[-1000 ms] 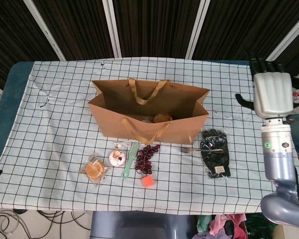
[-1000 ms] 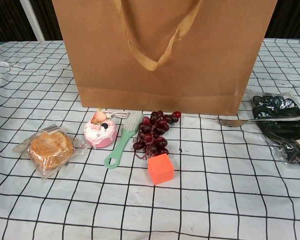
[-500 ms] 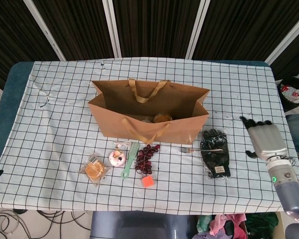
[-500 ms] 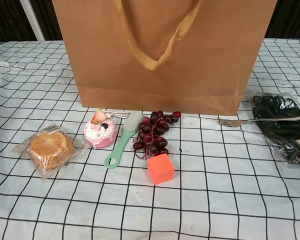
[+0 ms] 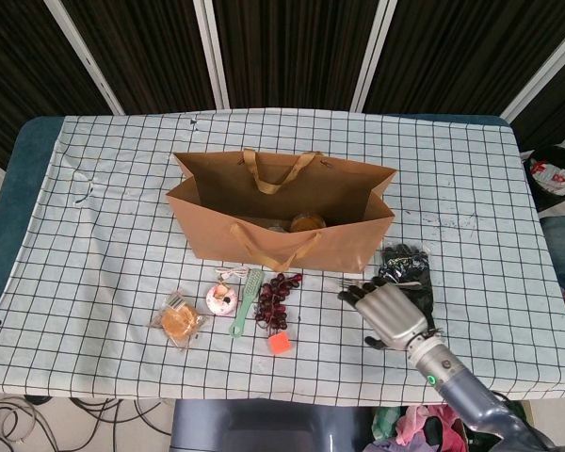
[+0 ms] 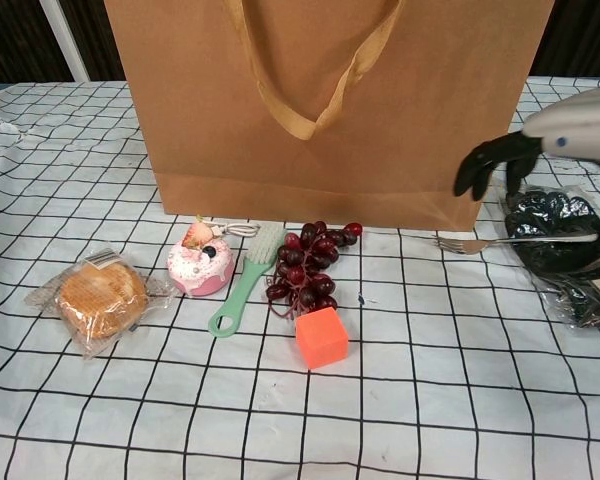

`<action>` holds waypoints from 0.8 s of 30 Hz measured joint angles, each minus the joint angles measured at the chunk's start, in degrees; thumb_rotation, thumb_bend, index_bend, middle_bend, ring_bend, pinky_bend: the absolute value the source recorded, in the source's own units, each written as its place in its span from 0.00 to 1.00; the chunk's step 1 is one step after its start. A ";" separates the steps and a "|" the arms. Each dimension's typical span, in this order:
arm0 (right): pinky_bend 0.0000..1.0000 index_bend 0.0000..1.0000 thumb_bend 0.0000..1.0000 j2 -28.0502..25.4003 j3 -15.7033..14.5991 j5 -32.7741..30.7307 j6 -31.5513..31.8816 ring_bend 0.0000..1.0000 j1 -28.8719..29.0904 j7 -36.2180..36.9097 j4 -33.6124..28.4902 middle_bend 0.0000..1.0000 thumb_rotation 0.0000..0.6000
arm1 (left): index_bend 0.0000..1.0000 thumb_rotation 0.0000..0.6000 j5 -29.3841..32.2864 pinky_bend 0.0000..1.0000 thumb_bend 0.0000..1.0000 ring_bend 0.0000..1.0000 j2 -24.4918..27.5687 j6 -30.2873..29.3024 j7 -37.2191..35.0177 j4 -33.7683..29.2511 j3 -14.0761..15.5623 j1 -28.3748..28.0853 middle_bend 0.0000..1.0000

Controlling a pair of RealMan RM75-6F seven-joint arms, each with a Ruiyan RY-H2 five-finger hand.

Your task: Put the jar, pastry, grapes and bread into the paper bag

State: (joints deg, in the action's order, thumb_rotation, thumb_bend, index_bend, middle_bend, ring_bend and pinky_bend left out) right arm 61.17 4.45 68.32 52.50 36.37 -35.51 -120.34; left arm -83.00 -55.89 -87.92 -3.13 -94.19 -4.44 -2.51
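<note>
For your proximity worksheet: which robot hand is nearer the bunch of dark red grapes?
Right. The right hand hovers to the right of the bunch of dark red grapes, near the silver fork; only a fingertip of the left hand is in view, at the left edge.

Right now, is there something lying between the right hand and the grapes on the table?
Only bare cloth lies on the straight line between the right hand and the grapes. The fork lies under the hand itself. The orange cube touches the bunch's near side and the green brush lies along its left.
</note>
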 measured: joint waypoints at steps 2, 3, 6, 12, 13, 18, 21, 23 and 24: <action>0.23 0.22 0.15 3.07 0.00 2.41 -0.78 0.25 1.26 -0.19 2.67 0.17 1.00 | 0.15 1.00 -0.04 0.13 0.11 0.03 0.03 -0.12 -0.13 0.02 -0.04 0.04 0.07; 0.23 0.21 0.16 4.33 0.02 3.29 -1.29 0.23 1.97 -0.39 3.87 0.16 1.00 | 0.15 1.00 0.00 0.13 0.11 0.03 0.02 -0.13 -0.15 0.04 -0.06 0.04 0.07; 0.23 0.19 0.16 7.81 0.27 4.65 -3.60 0.22 4.65 -1.10 7.26 0.14 1.00 | 0.15 1.00 0.20 0.13 0.11 0.03 -0.02 0.10 -0.04 0.08 -0.10 -0.02 0.07; 0.23 0.15 0.16 14.27 1.52 6.79 -4.42 0.19 8.15 -3.17 13.78 0.09 1.00 | 0.15 1.00 0.21 0.13 0.11 0.03 -0.08 0.47 0.41 -0.02 0.01 -0.15 0.07; 0.23 0.14 0.16 15.70 1.67 7.49 -4.10 0.19 8.56 -3.54 15.16 0.09 1.00 | 0.15 1.00 0.27 0.13 0.11 0.03 -0.09 0.52 0.46 -0.02 0.00 -0.17 0.07; 0.23 0.13 0.15 20.50 2.12 8.68 -3.38 0.18 10.38 -5.60 19.77 0.08 1.00 | 0.15 1.00 0.39 0.13 0.11 0.03 -0.14 0.70 0.70 -0.04 -0.01 -0.25 0.07; 0.23 0.13 0.15 23.18 2.45 8.23 -3.74 0.18 11.77 -7.03 22.24 0.08 1.00 | 0.15 1.00 0.45 0.13 0.11 0.03 -0.09 0.69 0.63 -0.05 -0.05 -0.24 0.07; 0.23 0.13 0.13 24.95 2.67 7.54 -4.19 0.18 12.77 -7.80 23.81 0.08 1.00 | 0.15 1.00 0.52 0.13 0.11 0.03 -0.07 0.70 0.57 -0.01 -0.09 -0.24 0.07; 0.23 0.13 0.13 25.63 2.75 7.27 -4.37 0.18 13.18 -8.15 24.42 0.08 1.00 | 0.15 1.00 0.56 0.13 0.11 0.03 -0.07 0.74 0.56 0.00 -0.09 -0.25 0.07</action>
State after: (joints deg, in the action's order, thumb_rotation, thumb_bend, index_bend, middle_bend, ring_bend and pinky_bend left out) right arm 86.80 7.19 75.59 48.13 49.55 -43.66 -95.91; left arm -82.45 -55.96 -87.17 -2.57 -94.18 -4.53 -2.76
